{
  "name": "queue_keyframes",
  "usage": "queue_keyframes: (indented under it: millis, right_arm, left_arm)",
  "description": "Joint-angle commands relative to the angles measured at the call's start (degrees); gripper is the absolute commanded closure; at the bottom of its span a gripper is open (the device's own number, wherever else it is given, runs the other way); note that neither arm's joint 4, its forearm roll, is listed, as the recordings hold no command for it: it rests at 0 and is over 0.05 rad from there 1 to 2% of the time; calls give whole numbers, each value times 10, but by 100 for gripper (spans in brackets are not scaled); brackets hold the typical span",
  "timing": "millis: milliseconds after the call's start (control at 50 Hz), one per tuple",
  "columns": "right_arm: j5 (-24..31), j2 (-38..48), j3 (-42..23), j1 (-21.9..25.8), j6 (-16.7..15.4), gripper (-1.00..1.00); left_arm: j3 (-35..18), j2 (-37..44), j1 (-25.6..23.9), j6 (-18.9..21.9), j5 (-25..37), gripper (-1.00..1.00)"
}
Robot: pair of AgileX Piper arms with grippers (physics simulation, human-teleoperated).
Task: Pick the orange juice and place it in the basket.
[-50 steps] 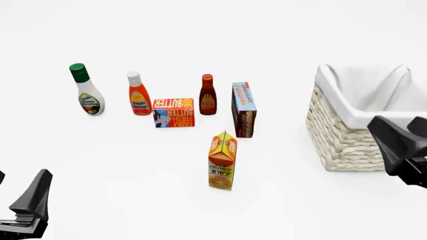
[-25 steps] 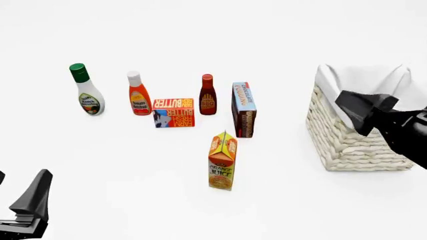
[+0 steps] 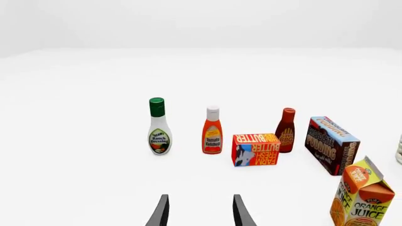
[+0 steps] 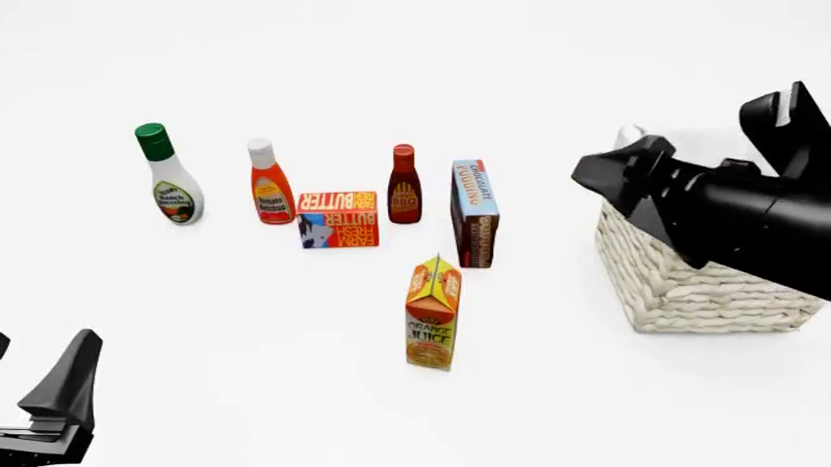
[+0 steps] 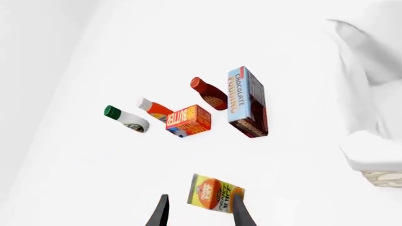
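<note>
The orange juice (image 4: 433,313) is a tall orange and yellow gable-top carton standing upright near the middle of the table, in front of the other groceries. The basket (image 4: 675,282) is cream wicker with a white liner and stands at the right, largely covered by my right arm. My right gripper (image 4: 610,175) hangs open over the basket's left rim, up and to the right of the carton. In the right wrist view the orange juice (image 5: 215,193) shows just beyond the open right gripper (image 5: 199,214), apart from it. My left gripper (image 4: 50,355) rests open at the near left, and the orange juice (image 3: 361,200) lies off to one side of its view.
Behind the carton stand a ranch dressing bottle (image 4: 169,180), a ketchup bottle (image 4: 270,185), a butter box (image 4: 338,219), a BBQ sauce bottle (image 4: 404,190) and a chocolate pudding box (image 4: 474,214). The basket's white liner (image 5: 370,155) fills one edge of the right wrist view.
My right arm has risen and swung left, from in front of the basket to above its left rim. The left arm and all the groceries stayed still.
</note>
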Motion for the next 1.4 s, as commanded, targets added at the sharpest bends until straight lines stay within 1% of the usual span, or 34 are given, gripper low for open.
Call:
queue_keyframes:
  millis: [20,40,80,100,160,220,260,280,300,320,340,380,400,440,480,640,760,780,800,820,880,980,1060,1080,1100,1140,1180,1240,1300,1400]
  right_arm:
    - [45,54,-47,40,55,-100]
    - [45,54,-47,40,55,-100]
    - [63,63,-59,44,60,-100]
    - [61,61,-54,49,73,-100]
    - [77,69,-66,55,81,-100]
    - [90,78,-72,68,99,-100]
    - [98,81,-82,69,98,-100]
    - [104,86,-84,77,107,-100]
    - [117,96,-96,81,107,-100]
    - [117,96,-97,81,107,-100]
    - [122,103,-104,92,116,-100]
    - [139,113,-118,96,117,-100]
    - [141,112,-119,98,122,-100]
    - [160,119,-140,94,115,-100]
    - [171,122,-144,98,123,-100]
    - [224,143,-185,107,129,-100]
    - [242,155,-198,109,132,-100]
    - [245,157,-198,118,140,-100]
    - [248,161,-203,117,138,-100]
    - [264,171,-212,116,134,-100]
    - [264,171,-215,119,140,-100]
    - [296,190,-241,129,146,-100]
    - [307,199,-256,128,145,-100]
    - [318,206,-265,123,138,-100]
    - [318,207,-267,124,139,-100]
    - [309,205,-261,139,153,-100]
    - [320,214,-265,139,152,-100]
    - [324,222,-272,151,162,-100]
    - [342,236,-294,149,157,-100]
    - [363,256,-319,153,156,-100]
  left_arm:
    - [1,0,3,0,-2,-100]
    - [1,0,3,0,-2,-100]
    - [1,0,3,0,-2,-100]
    - [1,0,3,0,-2,-100]
    - [1,0,3,0,-2,-100]
    - [1,0,3,0,-2,-100]
    - [1,0,3,0,-2,-100]
    - [1,0,3,0,-2,-100]
    - [1,0,3,0,-2,-100]
    - [1,0,3,0,-2,-100]
    - [1,0,3,0,-2,-100]
    - [1,0,3,0,-2,-100]
    - [1,0,3,0,-2,-100]
    - [1,0,3,0,-2,-100]
    - [1,0,3,0,-2,-100]
    - [1,0,3,0,-2,-100]
    - [1,0,3,0,-2,-100]
    - [1,0,3,0,-2,-100]
    - [1,0,3,0,-2,-100]
    - [1,0,3,0,-2,-100]
    - [1,0,3,0,-2,-100]
    - [1,0,3,0,-2,-100]
    - [1,0,3,0,-2,-100]
    - [1,0,3,0,-2,-100]
    - [1,0,3,0,-2,-100]
    - [1,0,3,0,-2,-100]
    - [1,0,3,0,-2,-100]
    - [1,0,3,0,-2,-100]
    - [1,0,3,0,-2,-100]
    - [1,0,3,0,-2,-100]
